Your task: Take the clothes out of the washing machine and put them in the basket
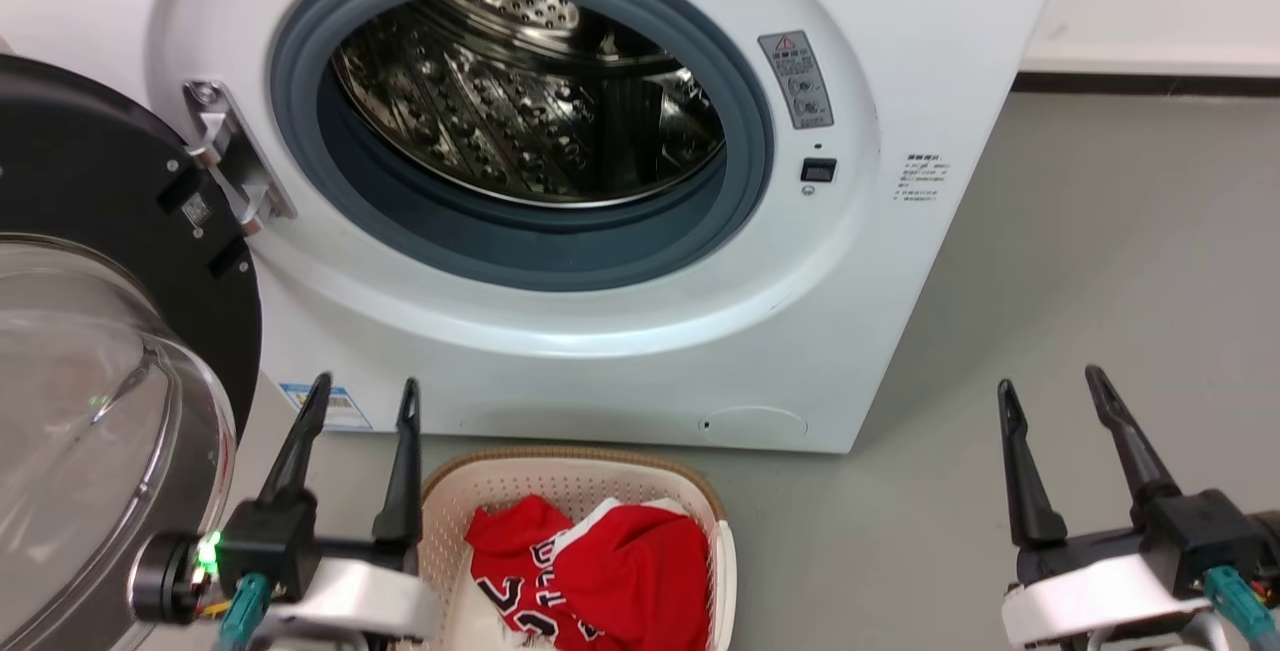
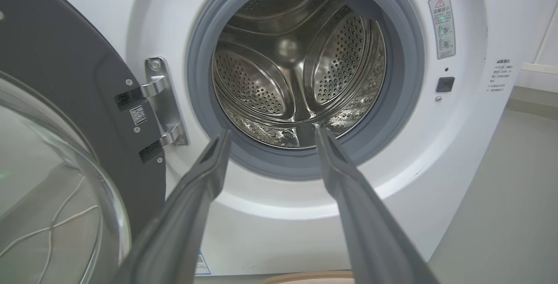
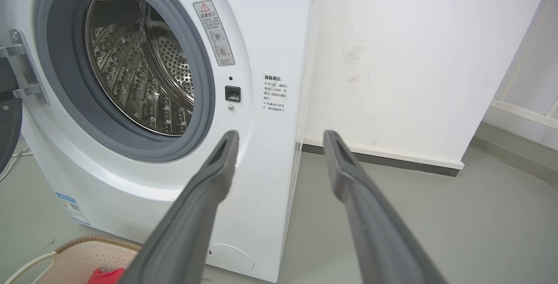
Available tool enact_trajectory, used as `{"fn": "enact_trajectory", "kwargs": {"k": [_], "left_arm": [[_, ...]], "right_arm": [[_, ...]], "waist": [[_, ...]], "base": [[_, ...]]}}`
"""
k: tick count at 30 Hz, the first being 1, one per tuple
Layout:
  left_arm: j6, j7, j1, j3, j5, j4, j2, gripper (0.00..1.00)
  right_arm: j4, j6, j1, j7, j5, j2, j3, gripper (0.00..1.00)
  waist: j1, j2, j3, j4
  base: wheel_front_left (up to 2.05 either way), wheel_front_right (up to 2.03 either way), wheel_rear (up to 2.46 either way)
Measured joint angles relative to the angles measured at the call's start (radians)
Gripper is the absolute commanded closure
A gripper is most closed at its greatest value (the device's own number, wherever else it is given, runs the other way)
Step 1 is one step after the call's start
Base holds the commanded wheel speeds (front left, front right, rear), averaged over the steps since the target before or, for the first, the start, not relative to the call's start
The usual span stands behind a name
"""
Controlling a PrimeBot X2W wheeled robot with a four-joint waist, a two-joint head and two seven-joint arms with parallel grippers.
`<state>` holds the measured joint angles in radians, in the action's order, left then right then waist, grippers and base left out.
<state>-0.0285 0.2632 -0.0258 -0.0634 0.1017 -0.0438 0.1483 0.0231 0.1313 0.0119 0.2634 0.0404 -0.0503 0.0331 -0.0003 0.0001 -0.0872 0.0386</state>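
The red jersey, the clothes (image 1: pixel 610 561), lies crumpled in the cream basket (image 1: pixel 445 501) on the floor before the white washing machine (image 1: pixel 880 51). A red corner of the clothes (image 3: pixel 104 275) also peeks from the basket (image 3: pixel 83 255) in the right wrist view. The steel drum (image 2: pixel 296 66) holds nothing I can see, and the glass door (image 1: pixel 90 411) is swung out to the left. My left gripper (image 1: pixel 365 391) is open just left of the basket, aimed at the porthole. My right gripper (image 1: pixel 1050 379) is open over bare floor at the machine's right.
Grey floor (image 1: pixel 1100 261) stretches to the right of the machine. A white wall (image 3: pixel 414 57) with a dark baseboard stands behind it. The door hinge (image 1: pixel 225 151) juts out left of the porthole.
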Motion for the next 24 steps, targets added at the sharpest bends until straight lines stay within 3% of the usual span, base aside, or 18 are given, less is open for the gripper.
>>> {"fn": "enact_trajectory", "kwargs": {"k": [10, 24], "left_arm": [[0.037, 0.0, 0.148, 0.031, -0.049, 0.038, -0.058, 0.0], [0.047, 0.0, 0.169, 0.017, -0.09, -0.005, -0.07, 0.0]], "right_arm": [[-0.011, 0.0, 0.075, 0.0, -0.037, 0.0, -0.01, 0.0], [0.009, 0.0, 0.107, 0.0, -0.078, 0.0, -0.01, 0.0]], "waist": [[0.0001, 0.0, 0.094, -0.018], [0.0003, 0.0, 0.102, -0.049]], "base": [[0.0, 0.0, 0.0], [0.0, 0.0, 0.0]]}}
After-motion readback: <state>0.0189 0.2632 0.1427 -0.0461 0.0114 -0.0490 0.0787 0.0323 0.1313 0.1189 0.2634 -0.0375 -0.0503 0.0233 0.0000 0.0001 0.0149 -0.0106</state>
